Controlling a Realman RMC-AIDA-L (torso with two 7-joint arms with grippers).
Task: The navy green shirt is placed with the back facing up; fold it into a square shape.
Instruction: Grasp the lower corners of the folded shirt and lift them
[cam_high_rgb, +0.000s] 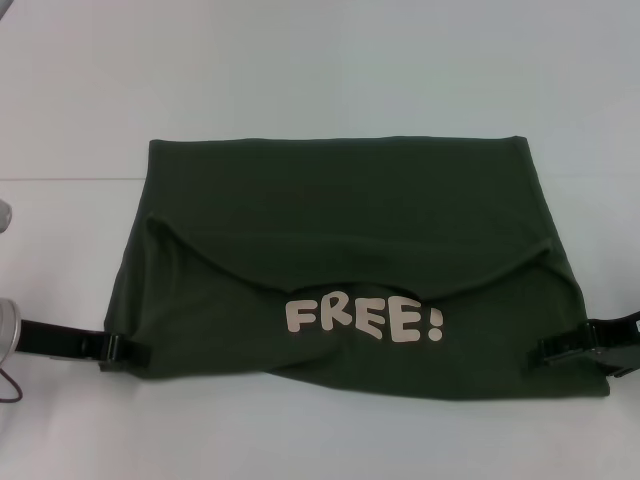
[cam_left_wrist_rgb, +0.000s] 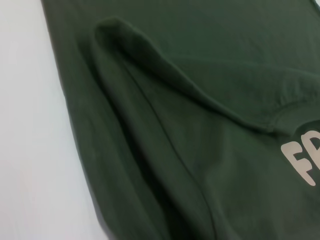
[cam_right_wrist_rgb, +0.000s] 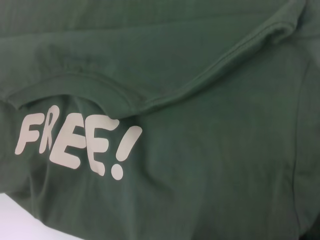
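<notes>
1. The navy green shirt is dark olive cloth, lying flat in a wide, roughly rectangular bundle.
2. Its near part is turned over onto the rest, so pale lettering "FREE!" faces up.
3. Two hemmed flaps slant inward and meet just above the lettering.

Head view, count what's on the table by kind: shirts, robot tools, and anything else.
Dark olive-green cloth shirt with pale "FREE!" lettering, partly folded: 1
Black robot tools at the shirt's near corners, left tool and right tool: 2
Other things: 0
Total: 3
</notes>
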